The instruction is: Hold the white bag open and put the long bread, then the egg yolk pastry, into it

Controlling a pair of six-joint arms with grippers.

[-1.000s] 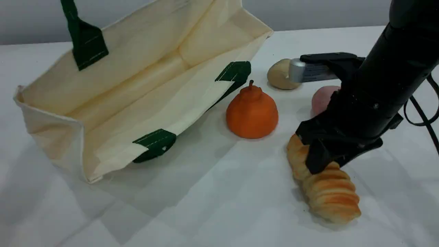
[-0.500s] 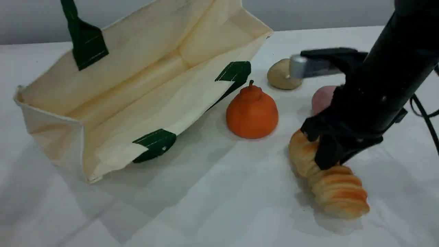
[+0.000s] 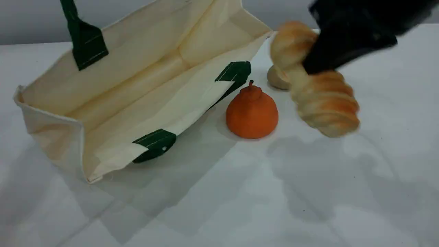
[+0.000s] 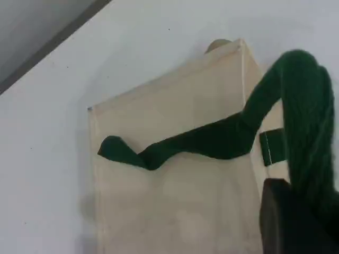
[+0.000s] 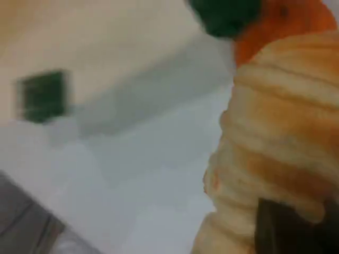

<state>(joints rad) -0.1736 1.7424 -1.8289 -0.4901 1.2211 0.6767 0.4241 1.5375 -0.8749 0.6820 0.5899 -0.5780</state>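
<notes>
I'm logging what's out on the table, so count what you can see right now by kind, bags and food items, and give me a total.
Bags: 1, the white bag.
Food items: 3, the long bread, the orange pear-shaped item, the egg yolk pastry.
Total: 4 in view; the bread may hide more behind it.

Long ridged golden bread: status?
Left jaws shut on dark green strap, cream canvas bag open. Right jaws hold bread, airborne. Orange pear-shaped item between them.

The white bag (image 3: pixel 137 85) gapes open; long bread (image 3: pixel 322 99) aloft, egg yolk pastry (image 3: pixel 276 80) behind.
</notes>
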